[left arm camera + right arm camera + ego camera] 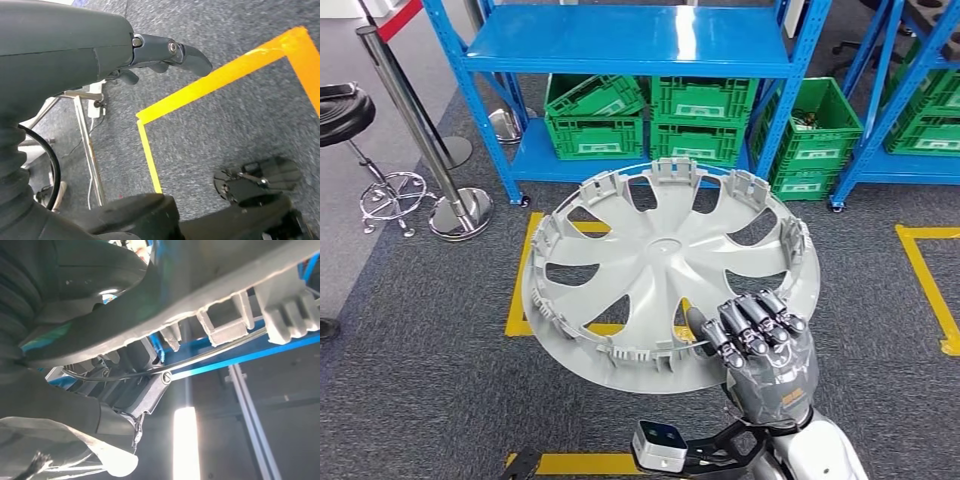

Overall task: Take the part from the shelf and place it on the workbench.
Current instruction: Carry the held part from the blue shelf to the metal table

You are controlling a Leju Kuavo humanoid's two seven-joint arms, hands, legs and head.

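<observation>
The part is a large silver wheel cover point(652, 260) with curved spokes and clips around its rim, carried roughly flat above the carpet in front of the blue shelf point(629, 45). My right hand point(761, 345) grips its near right rim, fingers curled over the top edge. In the right wrist view the cover's ribbed rim point(234, 295) runs just over my right hand point(124, 385), whose fingers sit against it. My left hand point(113, 45) hangs over the floor, its finger and thumb apart with nothing between them.
Several green crates point(595, 120) sit on the shelf's lowest level, and another blue rack point(878, 100) with crates is at the right. Yellow tape point(924, 280) marks squares on the grey carpet. A barrier post point(418, 130) and a stool point(343, 110) stand at the left.
</observation>
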